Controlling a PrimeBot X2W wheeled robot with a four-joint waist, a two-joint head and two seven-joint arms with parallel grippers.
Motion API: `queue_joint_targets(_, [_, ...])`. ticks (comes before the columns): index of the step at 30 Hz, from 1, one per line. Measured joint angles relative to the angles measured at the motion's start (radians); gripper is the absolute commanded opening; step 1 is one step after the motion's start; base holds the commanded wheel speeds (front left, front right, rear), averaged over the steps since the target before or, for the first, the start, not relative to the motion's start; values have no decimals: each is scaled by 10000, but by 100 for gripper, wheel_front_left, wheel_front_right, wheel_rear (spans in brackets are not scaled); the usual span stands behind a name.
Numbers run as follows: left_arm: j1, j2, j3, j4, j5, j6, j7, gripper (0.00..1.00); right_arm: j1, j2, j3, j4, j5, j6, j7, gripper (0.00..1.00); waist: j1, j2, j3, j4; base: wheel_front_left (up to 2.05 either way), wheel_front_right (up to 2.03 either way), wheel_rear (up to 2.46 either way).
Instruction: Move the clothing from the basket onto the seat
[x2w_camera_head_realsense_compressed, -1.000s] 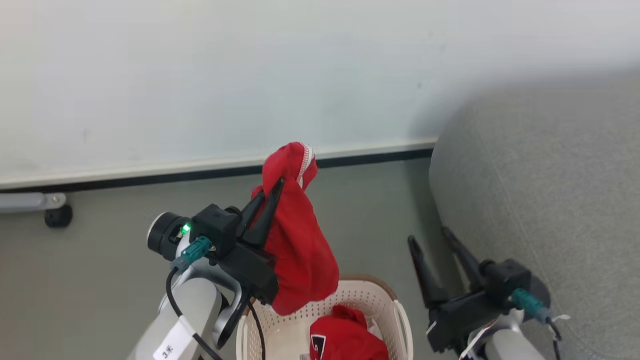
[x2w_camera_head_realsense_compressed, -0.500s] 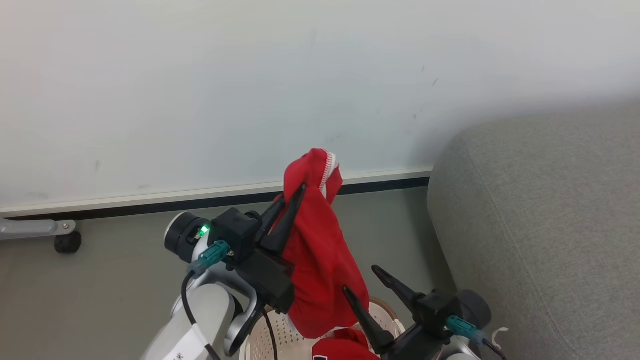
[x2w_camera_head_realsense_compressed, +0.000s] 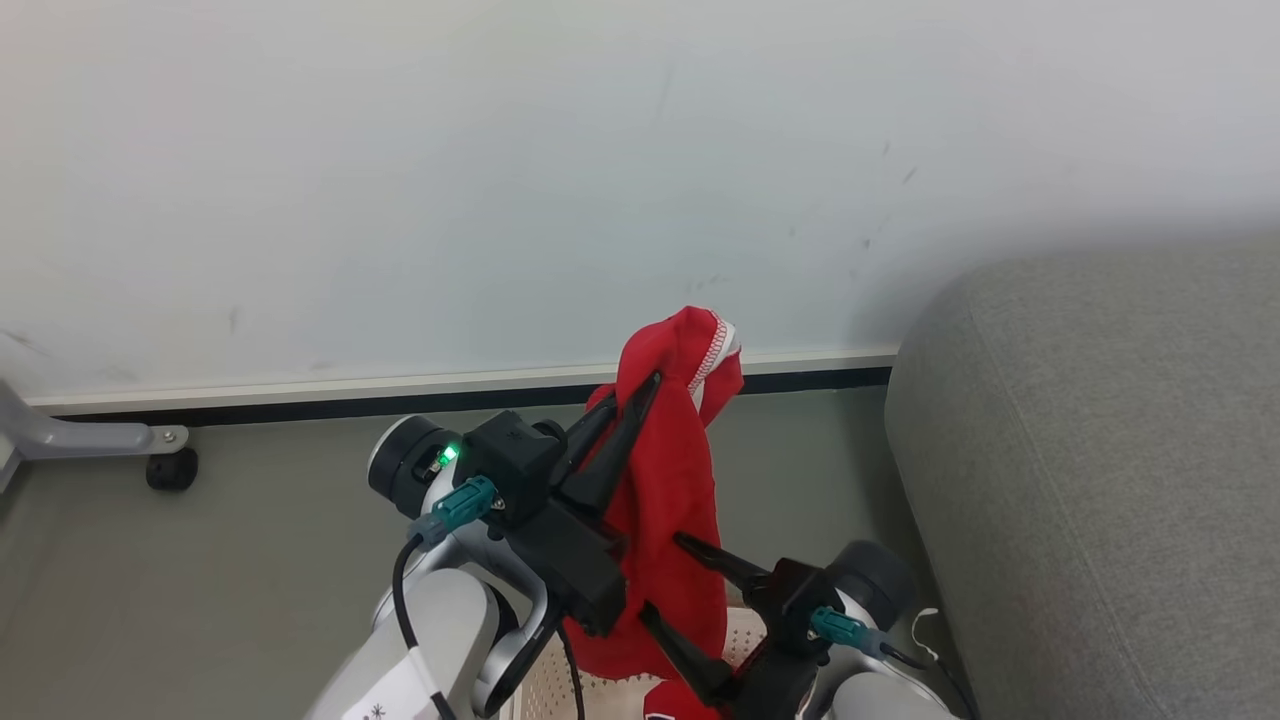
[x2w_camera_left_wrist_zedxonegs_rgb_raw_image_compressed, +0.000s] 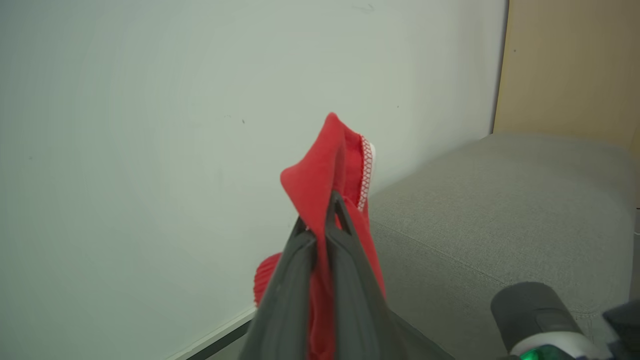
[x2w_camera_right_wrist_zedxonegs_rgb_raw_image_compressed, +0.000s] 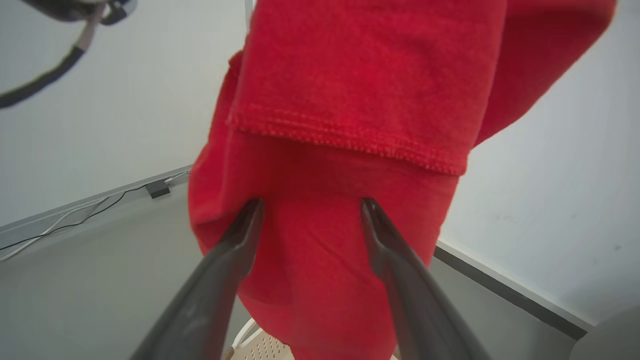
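My left gripper (x2w_camera_head_realsense_compressed: 640, 388) is shut on a bright red garment (x2w_camera_head_realsense_compressed: 672, 500) with a white trim stripe, holding it up in front of the wall; its pinched fold (x2w_camera_left_wrist_zedxonegs_rgb_raw_image_compressed: 332, 165) rises above the shut tips (x2w_camera_left_wrist_zedxonegs_rgb_raw_image_compressed: 322, 220). The cloth hangs down over the basket (x2w_camera_head_realsense_compressed: 548, 682), only partly visible at the bottom edge, where another red garment (x2w_camera_head_realsense_compressed: 678, 708) peeks out. My right gripper (x2w_camera_head_realsense_compressed: 662, 575) stands open with its two fingers against the lower hanging cloth (x2w_camera_right_wrist_zedxonegs_rgb_raw_image_compressed: 350, 75); its tips (x2w_camera_right_wrist_zedxonegs_rgb_raw_image_compressed: 311, 202) straddle a stretch of fabric. The grey seat (x2w_camera_head_realsense_compressed: 1100, 450) fills the right side.
A pale wall with a dark baseboard (x2w_camera_head_realsense_compressed: 300, 405) runs behind. A grey metal leg with a black caster (x2w_camera_head_realsense_compressed: 172, 468) stands on the floor at the left. A cable (x2w_camera_right_wrist_zedxonegs_rgb_raw_image_compressed: 75, 220) lies along the wall. A wooden panel (x2w_camera_left_wrist_zedxonegs_rgb_raw_image_compressed: 570, 65) rises behind the seat.
The head camera has shifted. My right gripper, still open, has swung left from beside the seat to the hanging garment. The left gripper keeps its hold on the raised cloth.
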Motion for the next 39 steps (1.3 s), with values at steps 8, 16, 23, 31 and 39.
queue_joint_targets(8, [6, -6, -90, -274, -81, 0, 297, 0, -790, -8, 905, 330, 734, 0, 2, 100, 0, 0, -23, 130, 0, 0, 0])
queue_joint_targets(16, [6, -15, -146, -416, -228, 0, 514, 0, -1433, -8, 1546, 612, 1367, 0, 0, 0, 0, 0, 6, 225, 0, 0, 0])
queue_joint_targets(23, [137, 148, 127, -468, -303, 105, 604, 0, -1501, -2, 1714, 928, 1870, 2, -2, 0, 0, 0, 32, 140, 0, 0, 0])
queue_joint_targets(31, [378, 351, 387, -514, -336, 280, 616, 0, -1138, -17, 1544, 1340, 2144, 2, -13, 0, 0, 0, 57, -160, 0, 0, 0])
queue_joint_targets(39, [538, 518, 581, -616, -466, 445, 616, 0, -455, -376, 610, 909, 2481, -111, -15, 100, 0, 0, 41, -465, 0, 0, 0])
